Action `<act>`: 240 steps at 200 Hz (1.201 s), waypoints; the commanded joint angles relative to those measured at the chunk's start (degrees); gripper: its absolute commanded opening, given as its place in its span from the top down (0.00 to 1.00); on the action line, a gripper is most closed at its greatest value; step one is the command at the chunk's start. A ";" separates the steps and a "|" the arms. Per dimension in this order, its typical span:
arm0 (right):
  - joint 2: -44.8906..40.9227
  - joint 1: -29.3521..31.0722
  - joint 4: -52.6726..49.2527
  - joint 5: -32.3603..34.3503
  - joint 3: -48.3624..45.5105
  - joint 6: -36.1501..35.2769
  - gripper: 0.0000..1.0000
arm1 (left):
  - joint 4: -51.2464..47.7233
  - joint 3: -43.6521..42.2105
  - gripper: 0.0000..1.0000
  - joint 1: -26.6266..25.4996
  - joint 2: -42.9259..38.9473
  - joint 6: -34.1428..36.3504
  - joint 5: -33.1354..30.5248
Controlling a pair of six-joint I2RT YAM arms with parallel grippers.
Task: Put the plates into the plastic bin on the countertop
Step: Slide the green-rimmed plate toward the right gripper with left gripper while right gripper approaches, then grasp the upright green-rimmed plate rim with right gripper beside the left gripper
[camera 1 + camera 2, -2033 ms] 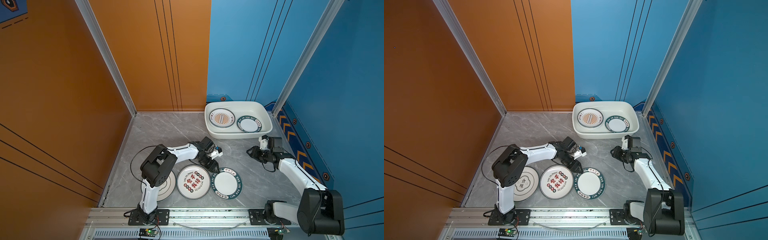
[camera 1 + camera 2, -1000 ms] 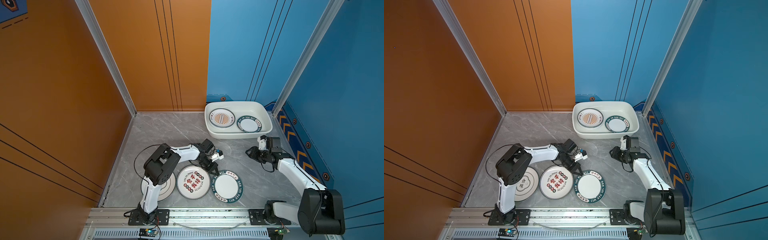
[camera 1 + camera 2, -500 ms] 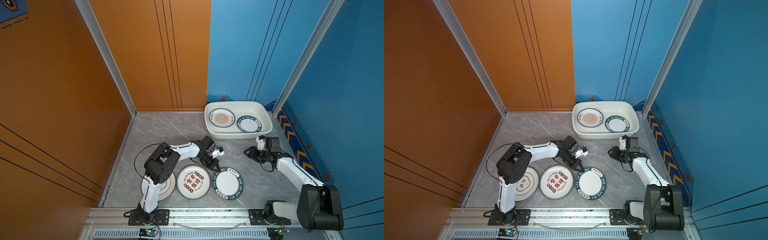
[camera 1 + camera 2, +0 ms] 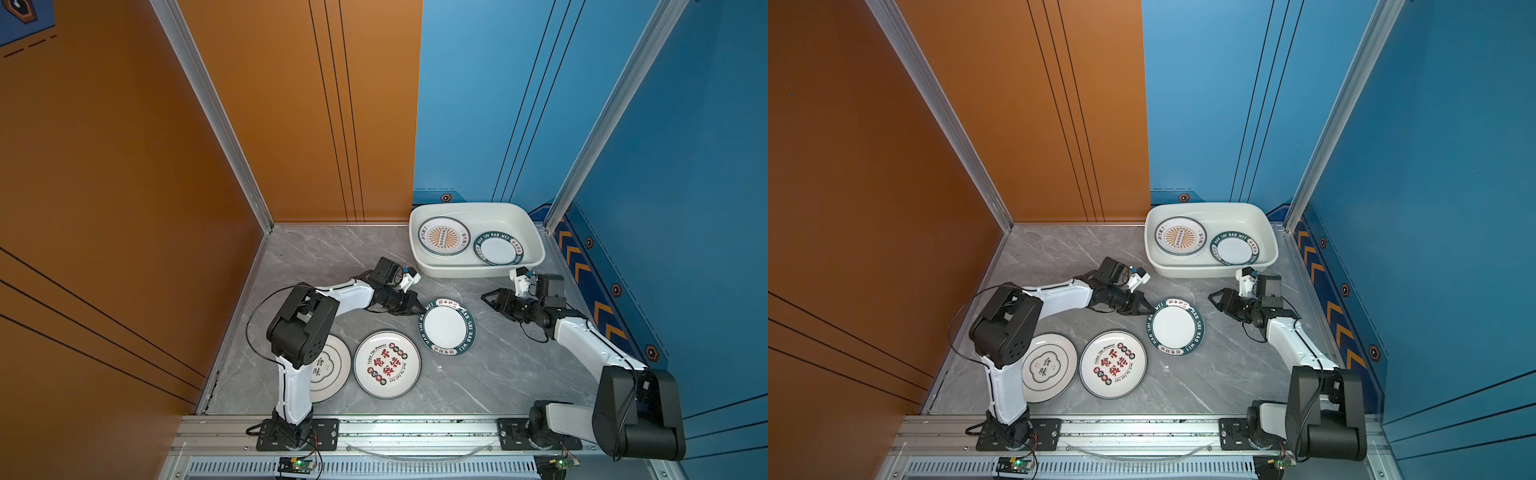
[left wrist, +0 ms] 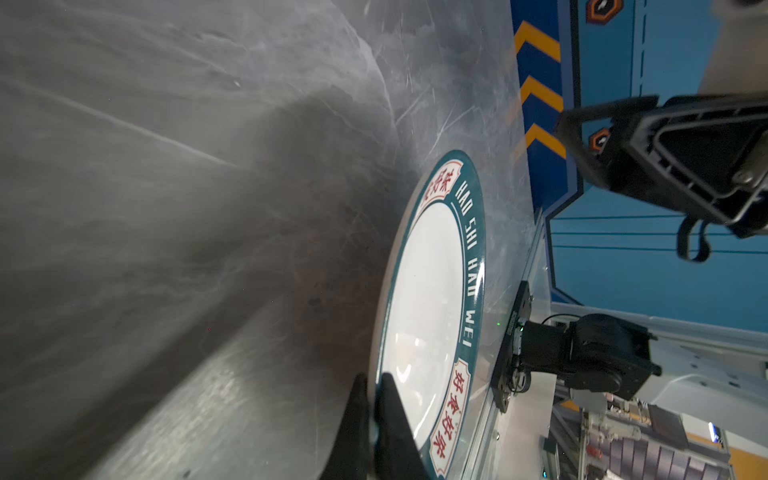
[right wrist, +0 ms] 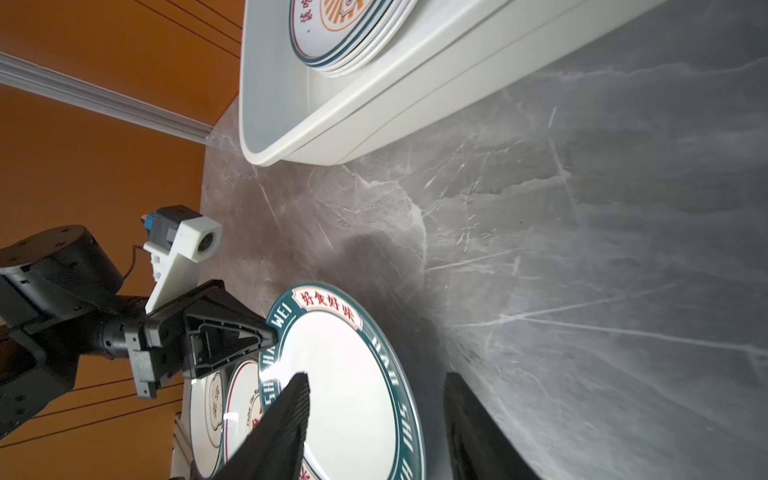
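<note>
A small teal-rimmed plate (image 4: 446,326) (image 4: 1175,328) (image 5: 424,291) (image 6: 349,374) hangs slightly tilted just above the grey countertop (image 4: 332,257). My left gripper (image 4: 419,309) (image 4: 1147,309) (image 5: 374,382) (image 6: 270,332) is shut on its rim. My right gripper (image 4: 487,297) (image 4: 1213,297) (image 6: 376,376) stands open just right of that plate, apart from it. The white plastic bin (image 4: 457,272) (image 4: 1183,272) (image 6: 415,83) at the back right holds a sunburst plate (image 4: 443,236) on a stack and a teal-rimmed plate (image 4: 498,249).
Two larger plates lie near the front: one with red lettering (image 4: 386,363) (image 4: 1113,365), and one with black lettering (image 4: 332,368) (image 4: 1048,368) partly under the left arm. Orange and blue walls enclose the countertop. An aluminium rail (image 4: 415,428) runs along the front.
The left gripper has carried the teal-rimmed plate away from the front, toward the bin. The right gripper has opened wider and turned toward the plate.
</note>
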 commanded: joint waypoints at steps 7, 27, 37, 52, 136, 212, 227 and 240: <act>1.23 0.53 7.03 -6.43 -1.70 2.51 0.43 | 6.75 -3.58 1.00 1.93 -6.57 -5.72 1.68; 2.16 2.63 8.36 -8.12 -1.30 2.85 0.43 | 6.19 -5.26 1.00 3.39 -9.85 -5.69 1.39; 2.78 4.14 8.50 -8.79 -0.79 2.60 0.42 | 5.50 -5.71 1.00 4.03 -11.21 -5.41 1.39; 3.77 6.56 7.82 -9.09 0.22 1.79 0.43 | 4.73 -6.28 1.00 4.94 -13.00 -5.06 1.39; 7.03 16.54 12.31 -10.35 3.03 4.96 0.50 | 1.47 -7.09 1.00 7.87 -18.33 -3.45 1.13; 10.88 20.90 18.75 -12.87 4.45 9.00 0.83 | 0.17 -8.73 1.00 7.88 -19.32 -2.41 -0.81; 11.23 21.56 18.60 -12.87 5.08 9.00 0.89 | -0.84 -8.84 1.00 7.79 -20.07 -1.67 -1.87; 11.44 21.87 18.19 -12.48 5.63 9.03 0.94 | -1.77 -8.97 1.00 7.79 -20.65 -1.05 -2.75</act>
